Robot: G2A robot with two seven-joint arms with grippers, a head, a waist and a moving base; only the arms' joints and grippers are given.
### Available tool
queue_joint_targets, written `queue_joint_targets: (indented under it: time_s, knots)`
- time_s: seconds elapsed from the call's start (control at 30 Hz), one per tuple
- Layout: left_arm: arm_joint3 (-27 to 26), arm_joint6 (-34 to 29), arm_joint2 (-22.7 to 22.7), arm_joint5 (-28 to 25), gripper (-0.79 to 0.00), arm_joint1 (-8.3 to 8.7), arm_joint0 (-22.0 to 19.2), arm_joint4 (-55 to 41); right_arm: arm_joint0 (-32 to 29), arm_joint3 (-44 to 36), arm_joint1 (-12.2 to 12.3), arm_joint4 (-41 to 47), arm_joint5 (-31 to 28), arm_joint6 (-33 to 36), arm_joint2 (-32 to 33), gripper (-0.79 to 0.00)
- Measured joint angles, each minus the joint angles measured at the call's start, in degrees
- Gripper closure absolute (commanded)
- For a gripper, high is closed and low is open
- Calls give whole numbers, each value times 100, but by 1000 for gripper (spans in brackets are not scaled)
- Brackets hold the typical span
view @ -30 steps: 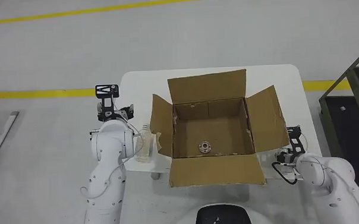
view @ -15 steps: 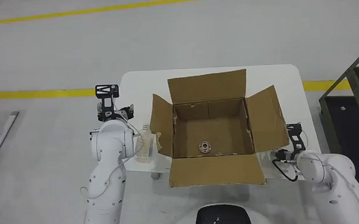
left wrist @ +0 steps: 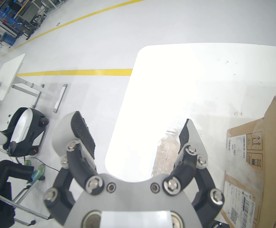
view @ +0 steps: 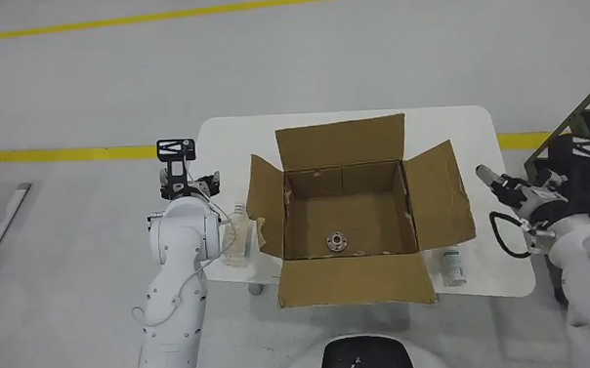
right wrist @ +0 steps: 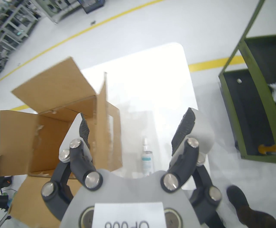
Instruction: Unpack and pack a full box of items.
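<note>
Top view: cardboard box (view: 342,143), flaps splayed; crinkled clear bottle (view: 238,235).

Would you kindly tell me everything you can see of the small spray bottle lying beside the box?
The spray bottle is small and slim, of pale plastic as it looks, with a teal label band and a narrow nozzle. It lies flat on the white table beside the cardboard box's front right corner, seemingly not touching it.

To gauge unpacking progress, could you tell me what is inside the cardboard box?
One small round piece lies on the floor of the cardboard box, near its front wall. Whatever sits tight against that wall is hidden.
</note>
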Motion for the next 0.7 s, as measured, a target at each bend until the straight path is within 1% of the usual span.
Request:
queue_joint_targets:
  time_s: [0.1, 0.2, 0.33, 0.43, 0.53, 0.63, 0.7]
  knots:
    - [0, 0, 0, 0, -785, 0, 0, 0, 270, -97, 7, -82, -103, 139, -624, 0]
    - [0, 0, 0, 0, -785, 0, 0, 0, 619, 282, 13, -660, -150, 303, -1410, 0]
    - [0, 0, 0, 0, -785, 0, 0, 0, 1185, 1076, -52, -1836, 243, 483, -2659, 0]
    - [0, 0, 0, 0, -785, 0, 0, 0, 1590, 1816, -139, -2151, 690, 712, -3316, 0]
    - [0, 0, 0, 0, -785, 0, 0, 0, 2015, 2618, -228, -2368, 976, 1104, -3771, 0]
    - [0, 0, 0, 0, -785, 0, 0, 0, 2361, 3265, -318, -2352, 1218, 1398, -4043, 0]
    - [0, 0, 0, 0, -785, 0, 0, 0, 2533, 3632, -368, -2347, 1312, 1470, -4152, 0]
